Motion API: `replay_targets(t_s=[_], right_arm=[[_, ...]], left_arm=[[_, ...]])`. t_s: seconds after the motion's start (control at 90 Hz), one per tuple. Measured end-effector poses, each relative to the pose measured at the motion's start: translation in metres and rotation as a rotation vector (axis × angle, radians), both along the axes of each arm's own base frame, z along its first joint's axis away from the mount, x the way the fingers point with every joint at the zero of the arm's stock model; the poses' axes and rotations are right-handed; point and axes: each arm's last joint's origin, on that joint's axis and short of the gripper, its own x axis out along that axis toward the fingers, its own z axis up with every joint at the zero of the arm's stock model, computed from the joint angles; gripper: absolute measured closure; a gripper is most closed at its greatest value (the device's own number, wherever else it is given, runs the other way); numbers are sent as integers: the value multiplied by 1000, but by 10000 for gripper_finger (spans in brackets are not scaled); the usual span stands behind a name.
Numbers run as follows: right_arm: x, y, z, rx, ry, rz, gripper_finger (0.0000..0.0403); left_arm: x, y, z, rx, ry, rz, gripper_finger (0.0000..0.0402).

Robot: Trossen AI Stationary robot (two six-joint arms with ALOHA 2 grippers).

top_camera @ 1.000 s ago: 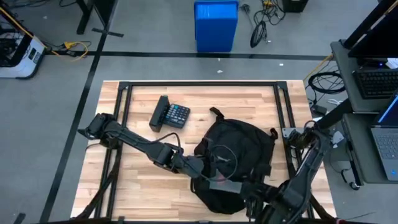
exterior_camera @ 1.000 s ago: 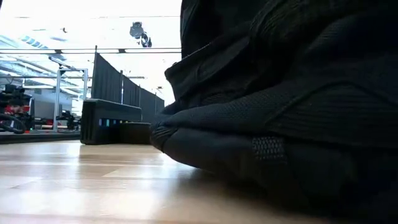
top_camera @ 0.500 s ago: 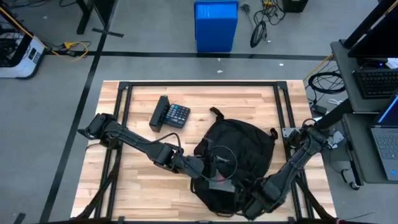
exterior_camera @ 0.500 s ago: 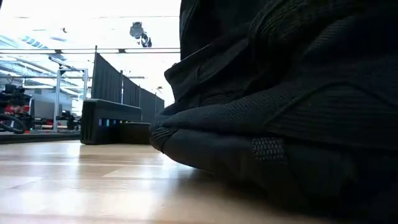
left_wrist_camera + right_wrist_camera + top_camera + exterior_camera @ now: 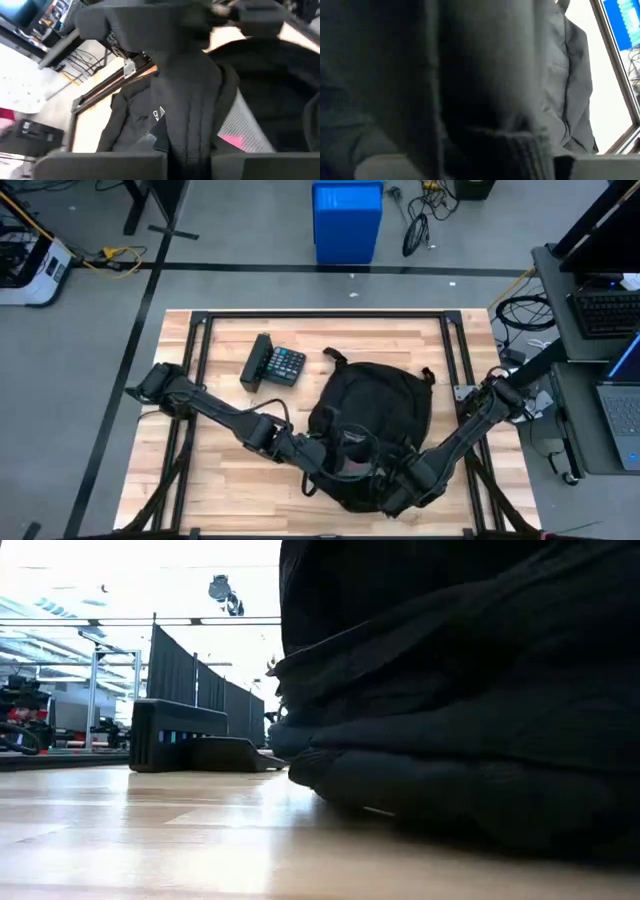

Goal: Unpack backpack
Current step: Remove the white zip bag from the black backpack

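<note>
Backpack (image 5: 368, 420) has shifted toward the table's far side since a second ago, straps now up near the desk phone; your right gripper (image 5: 398, 492) moved in at its near edge, opposite the left gripper (image 5: 335, 465); can't tell either grip state; something pink shows inside, nothing out yet.

The backpack (image 5: 372, 420) is black all over, its fabric a fine woven weave in the low view (image 5: 470, 730). In the left wrist view it bears a small white triangular logo (image 5: 158, 113), with grey mesh lining and a pink patch (image 5: 234, 140) in its opening. The surface (image 5: 230, 470) is pale wood in butcher-block strips, edged by a black frame. The desk phone near the far left corner is black with pale keys. Both arms are dark. On the grey floor stands a bright blue bin (image 5: 347, 220).
</note>
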Motion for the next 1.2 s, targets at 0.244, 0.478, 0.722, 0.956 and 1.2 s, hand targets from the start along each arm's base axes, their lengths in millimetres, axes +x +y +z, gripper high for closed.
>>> replay_targets(t_s=[0.244, 0.478, 0.722, 0.956, 1.2], right_arm=[[2, -6, 4, -29, -53, -23, 397], [4, -10, 6, -40, -40, -9, 400], [1, -6, 9, -27, -53, 29, 401], [-4, -6, 19, 5, -88, 53, 400], [-20, 3, 29, 35, -119, 92, 401]], left_arm=[[-28, -15, 39, 197, -118, 81, 309], [-56, -49, 60, -87, -213, 15, 271], [-41, -70, 4, -100, -79, -12, 282], [-5, -52, -59, -32, -26, 287, 311], [-2, -22, -100, -61, 227, 429, 335]])
